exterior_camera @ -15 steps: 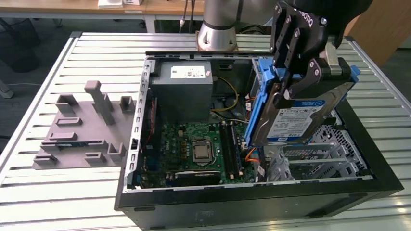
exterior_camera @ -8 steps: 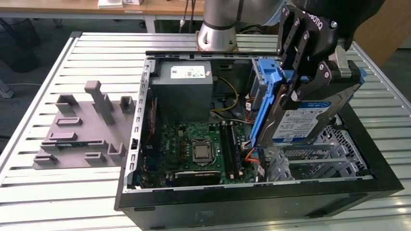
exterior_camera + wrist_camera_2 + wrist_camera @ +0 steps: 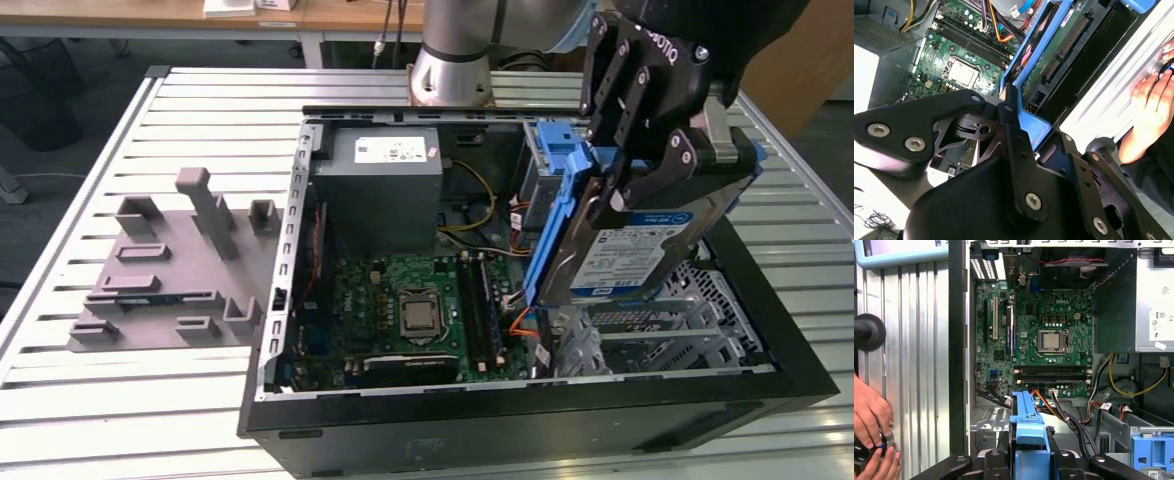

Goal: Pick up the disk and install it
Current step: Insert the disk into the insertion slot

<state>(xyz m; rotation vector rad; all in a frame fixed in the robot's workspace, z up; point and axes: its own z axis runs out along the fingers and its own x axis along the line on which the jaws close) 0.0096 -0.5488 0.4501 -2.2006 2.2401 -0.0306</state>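
Exterior view: the gripper (image 3: 638,195) is clamping the disk (image 3: 641,255) by its blue bracket (image 3: 547,250), with the fingers closed against opposite sides of the frame. The disk is hanging on edge and tilted (its labelled face is turned toward the camera) above the metal drive cage (image 3: 674,330), at the exterior view's right inside the open computer case (image 3: 534,430). Whether its lower edge is touching the cage cannot be told. The motherboard (image 3: 414,310) is lying in the middle of the case, with the grey power-supply box (image 3: 384,190) at the far end. A grey fixture plate (image 3: 160,280) is resting on the slatted table (image 3: 107,400) at the exterior view's left, apart from the case. In the first wrist view, a person's hand (image 3: 869,415) is lying over the table just outside the case wall.
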